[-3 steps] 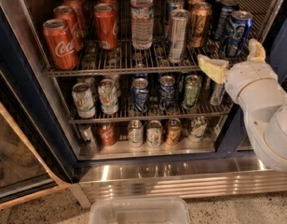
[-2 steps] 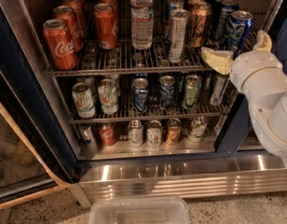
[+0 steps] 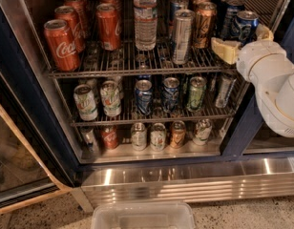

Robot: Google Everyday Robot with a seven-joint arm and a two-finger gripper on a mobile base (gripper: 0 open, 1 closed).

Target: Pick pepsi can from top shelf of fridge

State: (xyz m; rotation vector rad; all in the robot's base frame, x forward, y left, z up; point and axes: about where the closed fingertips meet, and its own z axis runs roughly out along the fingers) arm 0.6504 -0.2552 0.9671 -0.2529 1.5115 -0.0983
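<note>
The pepsi can (image 3: pixel 245 26), bright blue with a silver lid, stands at the right end of the top shelf (image 3: pixel 137 64) of the fridge (image 3: pixel 27 109). My gripper (image 3: pixel 245 41) reaches in from the right on a white arm. It is open, with one cream finger (image 3: pixel 225 49) left of the can and the other (image 3: pixel 264 32) right of it. The can's lower part is hidden behind the gripper. I cannot tell whether the fingers touch the can.
Red Coke cans (image 3: pixel 62 44), a water bottle (image 3: pixel 145 16), a tall slim silver can (image 3: pixel 182 35), a copper can (image 3: pixel 204 25) and navy cans (image 3: pixel 229 12) share the top shelf. More cans fill the lower rack (image 3: pixel 152 114). A clear plastic bin (image 3: pixel 143 215) sits on the floor.
My gripper has moved further into the fridge, from just in front of the pepsi can to straddling it.
</note>
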